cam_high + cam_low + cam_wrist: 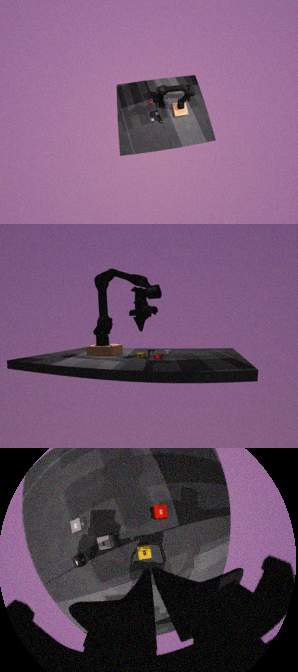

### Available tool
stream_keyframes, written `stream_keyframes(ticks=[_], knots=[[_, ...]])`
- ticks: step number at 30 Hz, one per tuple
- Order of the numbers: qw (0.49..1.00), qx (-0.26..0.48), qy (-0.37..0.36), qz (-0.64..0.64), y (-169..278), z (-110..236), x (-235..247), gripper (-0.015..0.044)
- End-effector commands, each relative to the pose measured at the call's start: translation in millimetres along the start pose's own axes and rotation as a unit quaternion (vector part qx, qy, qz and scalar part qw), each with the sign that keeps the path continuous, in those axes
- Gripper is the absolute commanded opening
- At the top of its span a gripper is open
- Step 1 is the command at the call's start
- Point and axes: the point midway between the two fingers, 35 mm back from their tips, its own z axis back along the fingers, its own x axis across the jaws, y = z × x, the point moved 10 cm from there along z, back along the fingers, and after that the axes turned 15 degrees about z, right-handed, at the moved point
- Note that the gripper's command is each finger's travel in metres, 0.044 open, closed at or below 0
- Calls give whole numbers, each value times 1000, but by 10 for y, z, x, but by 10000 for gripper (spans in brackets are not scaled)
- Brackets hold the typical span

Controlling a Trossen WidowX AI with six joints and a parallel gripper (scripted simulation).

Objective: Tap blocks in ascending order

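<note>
My gripper is shut with nothing between its tips. It hangs pointing down, well above the table. In the wrist view the yellow block lies just beyond the tips. The red block lies farther up. To the left are a grey-white block in shadow, a lighter white block and a black block. The arm mostly hides the yellow block in the top view. The digits are too blurred to read surely.
The arm's wooden base stands on the dark patchwork table, to the right of the blocks in the top view. The arm's shadow falls over part of the block area. The blocks stand apart from each other.
</note>
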Motion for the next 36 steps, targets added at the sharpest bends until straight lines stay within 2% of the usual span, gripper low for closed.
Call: stream_keyframes(ticks=[1, 3, 8, 36], knots=[[1000, 2, 0, 9, 78, -8, -65, 20], [1000, 2, 0, 9, 65, -118, -73, 20], [1000, 2, 0, 9, 80, -793, -66, 20], [1000, 3, 0, 9, 87, -1120, -63, 20]])
